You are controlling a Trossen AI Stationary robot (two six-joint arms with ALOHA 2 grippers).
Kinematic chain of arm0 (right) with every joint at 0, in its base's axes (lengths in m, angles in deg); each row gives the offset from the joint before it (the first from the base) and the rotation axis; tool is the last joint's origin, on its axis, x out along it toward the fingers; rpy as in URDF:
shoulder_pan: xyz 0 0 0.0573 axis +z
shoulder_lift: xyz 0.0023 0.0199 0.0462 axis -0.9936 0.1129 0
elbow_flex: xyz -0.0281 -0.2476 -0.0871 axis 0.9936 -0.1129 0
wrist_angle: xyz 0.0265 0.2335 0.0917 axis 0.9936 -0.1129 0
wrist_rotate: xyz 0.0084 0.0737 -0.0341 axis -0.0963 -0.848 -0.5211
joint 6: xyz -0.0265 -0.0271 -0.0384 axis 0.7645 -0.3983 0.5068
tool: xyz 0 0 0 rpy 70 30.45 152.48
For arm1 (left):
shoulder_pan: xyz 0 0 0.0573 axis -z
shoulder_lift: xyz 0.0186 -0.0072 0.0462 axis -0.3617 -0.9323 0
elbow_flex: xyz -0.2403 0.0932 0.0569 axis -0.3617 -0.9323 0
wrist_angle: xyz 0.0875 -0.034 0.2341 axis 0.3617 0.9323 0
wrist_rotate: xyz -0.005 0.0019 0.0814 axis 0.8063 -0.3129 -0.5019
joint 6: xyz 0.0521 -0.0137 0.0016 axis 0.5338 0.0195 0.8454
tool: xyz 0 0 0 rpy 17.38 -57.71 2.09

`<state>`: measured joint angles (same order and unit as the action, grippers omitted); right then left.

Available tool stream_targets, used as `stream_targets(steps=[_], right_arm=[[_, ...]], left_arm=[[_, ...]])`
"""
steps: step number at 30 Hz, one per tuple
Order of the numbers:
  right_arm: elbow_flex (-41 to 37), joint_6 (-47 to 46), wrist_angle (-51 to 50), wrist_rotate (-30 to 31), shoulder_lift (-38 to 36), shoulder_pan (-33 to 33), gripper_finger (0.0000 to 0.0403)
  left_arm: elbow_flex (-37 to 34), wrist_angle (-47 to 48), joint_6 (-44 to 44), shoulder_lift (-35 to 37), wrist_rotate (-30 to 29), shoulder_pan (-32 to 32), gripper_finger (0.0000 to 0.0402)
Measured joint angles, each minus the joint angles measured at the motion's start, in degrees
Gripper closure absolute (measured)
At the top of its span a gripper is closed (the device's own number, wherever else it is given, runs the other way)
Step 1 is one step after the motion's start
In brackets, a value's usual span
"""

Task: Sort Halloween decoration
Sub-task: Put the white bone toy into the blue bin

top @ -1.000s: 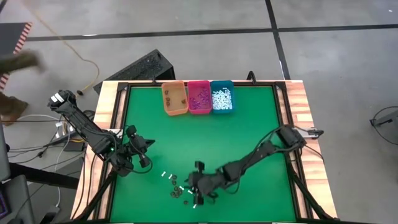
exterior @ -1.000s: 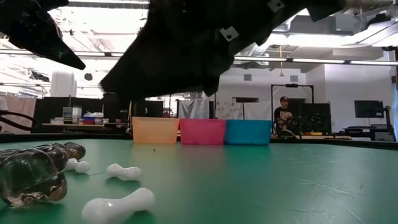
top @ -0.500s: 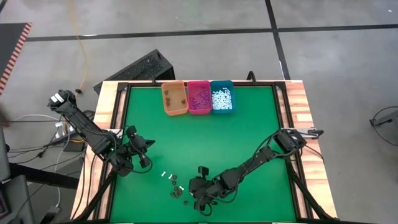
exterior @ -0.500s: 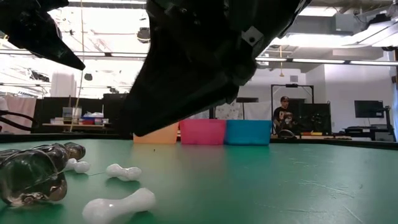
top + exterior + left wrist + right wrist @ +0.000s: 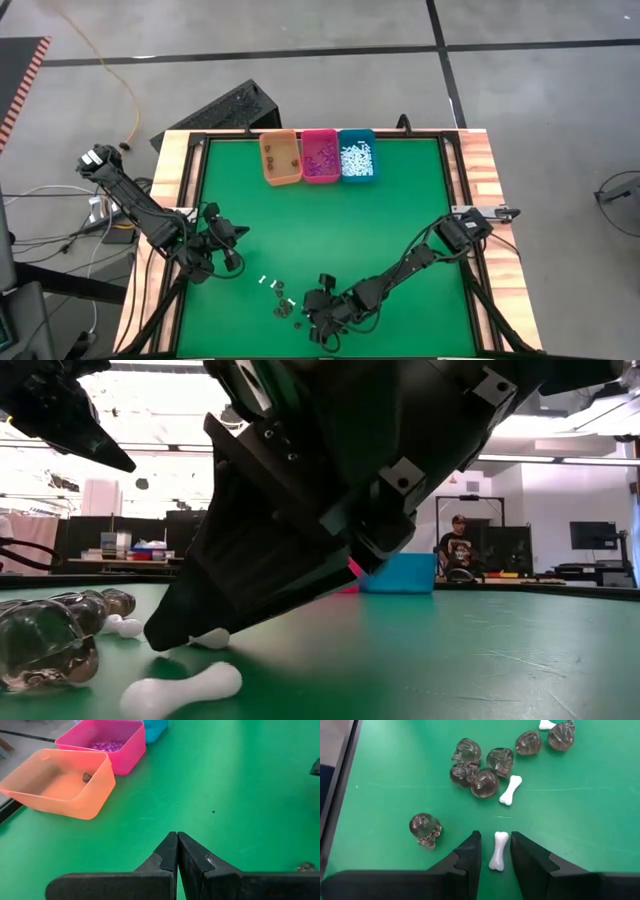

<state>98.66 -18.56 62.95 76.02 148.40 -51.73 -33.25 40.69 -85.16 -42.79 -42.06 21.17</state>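
Overhead, table-level and two wrist cameras, all sharing the green table (image 5: 400,220).

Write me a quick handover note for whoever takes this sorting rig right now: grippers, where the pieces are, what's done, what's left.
Right gripper: down at the near edge of the green table, fingers open on either side of a white bone, not yet closed on it.
Left gripper: shut, empty, waiting at the left side of the table.
Bins at the far edge: orange bin holds a few dark skulls, pink bin purple bits, teal bin white bones.
Left to sort: a cluster of dark skulls, one lone skull, and a few more bones by the right gripper.
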Motion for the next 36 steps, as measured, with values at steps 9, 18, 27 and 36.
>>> stream_targets(steps=[9, 18, 27, 36], right_arm=[[-0.11, -1.96, -1.26, -0.95, 0.19, -0.09, 0.0356], [-0.11, -1.51, -1.69, -0.25, -0.37, -0.06, 0.0382], [-0.57, 3.84, -16.26, 8.31, -6.42, -2.87, 0.0378], [-0.42, 15.35, -28.48, 8.73, -12.66, -11.69, 0.0383]], left_arm=[[0.0, -0.03, -0.06, 0.01, -0.01, 0.01, 0.0401], [0.0, -0.01, -0.06, 0.01, -0.03, -0.01, 0.0401], [0.0, 0.04, 0.05, 0.0, -0.06, 0.0, 0.0401], [0.0, 0.05, 0.09, 0.01, -0.11, 0.01, 0.0402]])
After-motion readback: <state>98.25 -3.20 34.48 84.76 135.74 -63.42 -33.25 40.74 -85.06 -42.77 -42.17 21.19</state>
